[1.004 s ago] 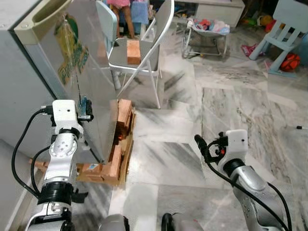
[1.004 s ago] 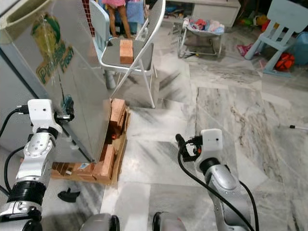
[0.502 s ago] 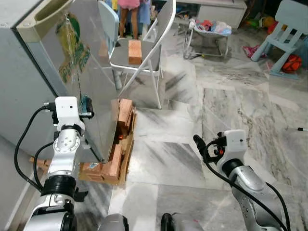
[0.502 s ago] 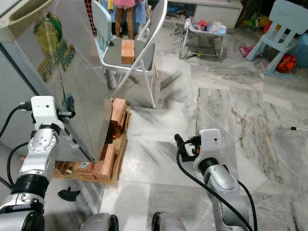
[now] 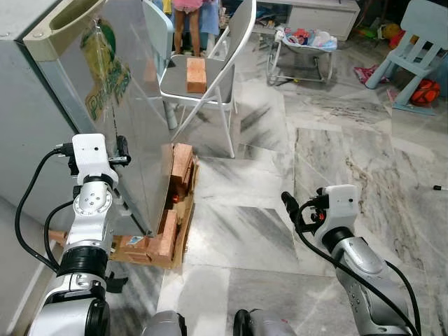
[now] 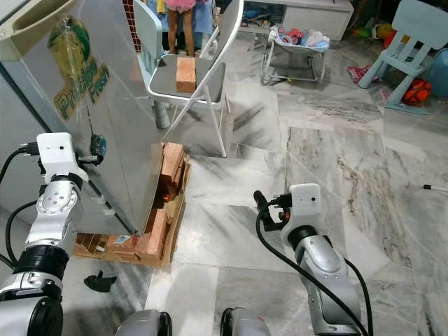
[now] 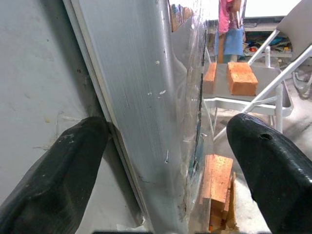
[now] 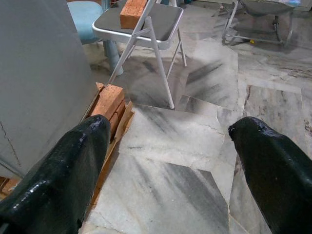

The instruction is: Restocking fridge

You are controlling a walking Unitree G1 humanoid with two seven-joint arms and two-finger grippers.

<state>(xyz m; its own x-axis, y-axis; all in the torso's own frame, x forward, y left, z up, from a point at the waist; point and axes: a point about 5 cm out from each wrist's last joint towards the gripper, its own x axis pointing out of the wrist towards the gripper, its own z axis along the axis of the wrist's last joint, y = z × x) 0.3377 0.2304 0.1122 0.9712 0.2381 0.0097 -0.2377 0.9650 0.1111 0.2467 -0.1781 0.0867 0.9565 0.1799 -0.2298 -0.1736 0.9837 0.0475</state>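
Fridge door (image 5: pixel 122 105) edge betw. spread fingers of left gripper (image 7: pixel 165 161), no grip. Right gripper (image 8: pixel 170 161) wide, over floor (image 5: pixel 315 161), near right.

left hand (image 7: pixel 161 161): shifts up and leftward, spread fingers now straddling the edge of the tall silver plastic-wrapped fridge door (image 5: pixel 133 105) | right hand (image 8: pixel 165 161): drifts slightly upper-left
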